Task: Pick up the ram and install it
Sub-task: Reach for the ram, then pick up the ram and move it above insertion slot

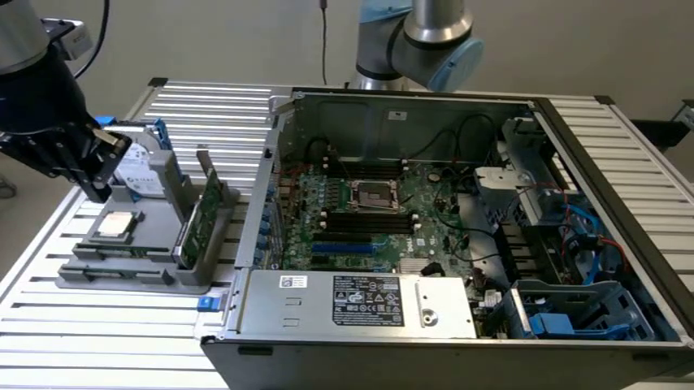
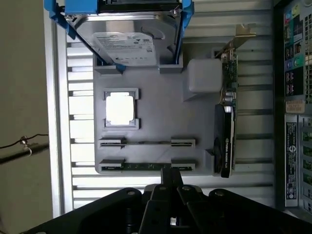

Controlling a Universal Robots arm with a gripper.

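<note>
One open computer case (image 1: 434, 114) stands on one slatted table (image 1: 217, 106), just beside one gray holder (image 2: 161, 112). The holder carries one hard drive (image 2: 126, 44) in a blue frame, one graphics card (image 2: 225, 141) on edge, one processor (image 2: 120, 108) and two thin sticks. The ram (image 2: 141, 166) sits in the slot farthest from the drive, with a second stick (image 2: 146, 143) beside it. One gripper (image 2: 170, 181) hovers nearest the ram; it is clenched on nothing.

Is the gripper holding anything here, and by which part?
Nothing is held. The gripper hangs above the holder; the ram lies in its slot.
</note>
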